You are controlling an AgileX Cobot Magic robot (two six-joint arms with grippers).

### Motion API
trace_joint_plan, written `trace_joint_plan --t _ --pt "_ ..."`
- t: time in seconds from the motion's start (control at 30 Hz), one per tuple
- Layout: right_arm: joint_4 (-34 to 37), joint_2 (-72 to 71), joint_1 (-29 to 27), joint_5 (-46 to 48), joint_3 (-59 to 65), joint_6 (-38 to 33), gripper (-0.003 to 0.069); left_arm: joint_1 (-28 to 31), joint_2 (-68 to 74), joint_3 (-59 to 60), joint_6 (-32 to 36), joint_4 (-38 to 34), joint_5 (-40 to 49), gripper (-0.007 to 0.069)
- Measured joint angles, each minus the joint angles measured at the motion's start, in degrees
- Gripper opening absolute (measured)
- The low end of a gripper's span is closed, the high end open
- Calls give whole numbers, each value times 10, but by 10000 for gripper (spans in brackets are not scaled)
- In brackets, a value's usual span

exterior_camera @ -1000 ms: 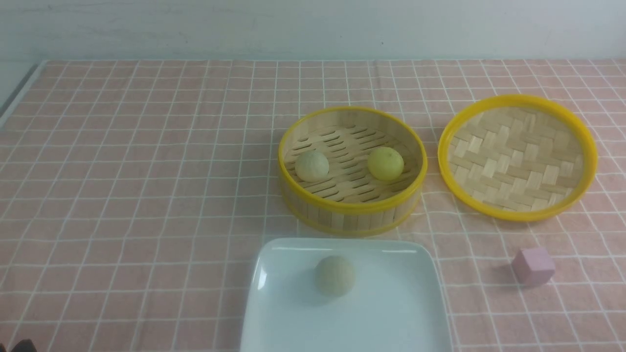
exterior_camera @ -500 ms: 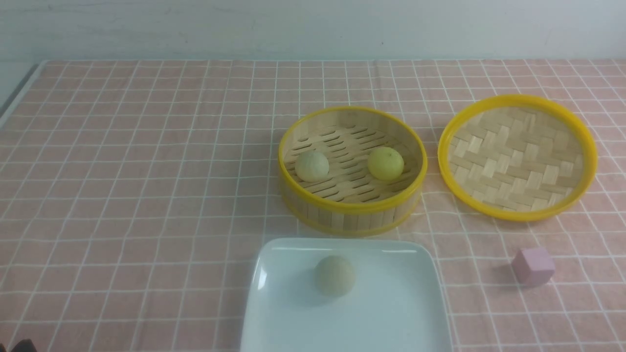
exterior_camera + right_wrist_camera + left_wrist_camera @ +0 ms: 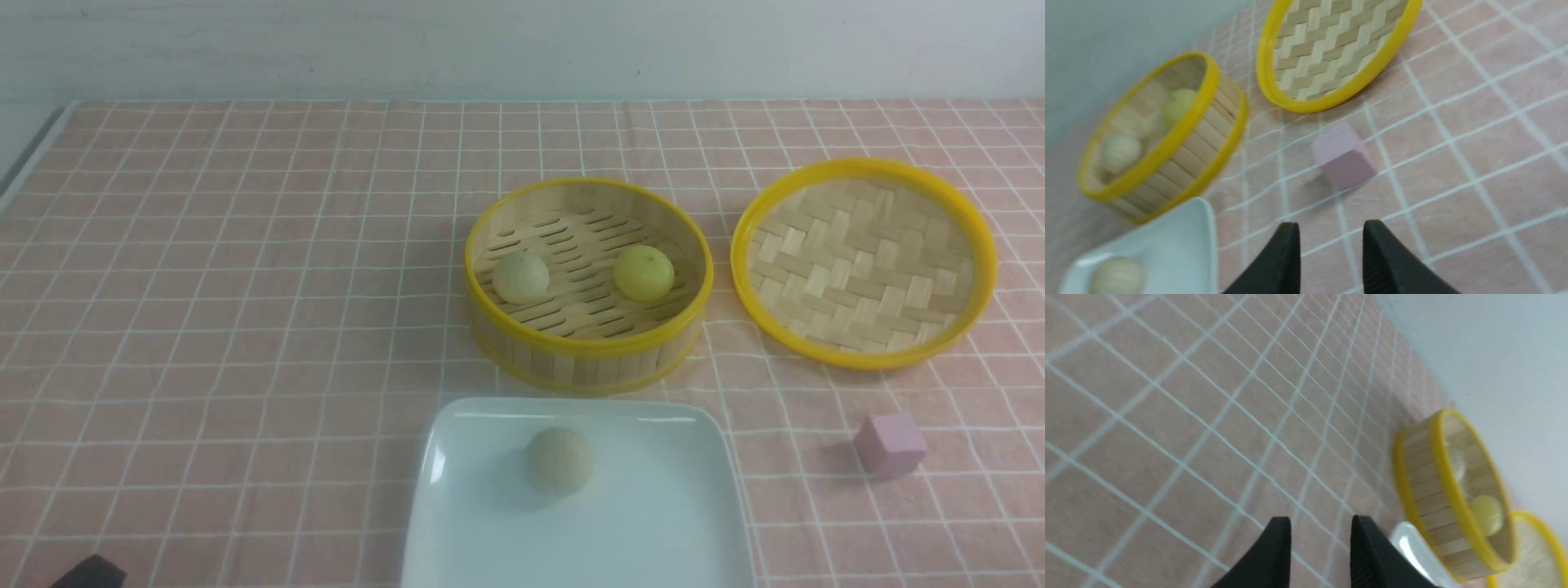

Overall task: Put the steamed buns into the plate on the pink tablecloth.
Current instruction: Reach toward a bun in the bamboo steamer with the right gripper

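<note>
only a dark corner of the left gripper [image 3: 88, 573] shows in the front view, cut by the bottom edge, as is the near side of the plate [image 3: 571, 408]; from the left wrist, the frame cuts off most of the plate; beyond the tips, the buns [image 3: 1486, 508] in the steamer [image 3: 1421, 465] are blurs; the right wrist view crops the lid [image 3: 1331, 49]

Cream bun [image 3: 558, 460] on white plate [image 3: 653, 527]

Glossy plate [image 3: 653, 506], woven bamboo lid [image 3: 863, 261]
</note>
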Motion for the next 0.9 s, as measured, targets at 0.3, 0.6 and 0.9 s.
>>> trace_joint_plan --t 0.3,0.6,0.9 --pt "68 0 0 -9 3 33 239 0 0 0 -56 -39 -15 240" --pt "93 0 0 -136 -3 46 196 0 0 -14 -24 -27 -49 184" --pt "18 80 0 -37 -188 -126 -12 0 62 -177 95 31 24 18"
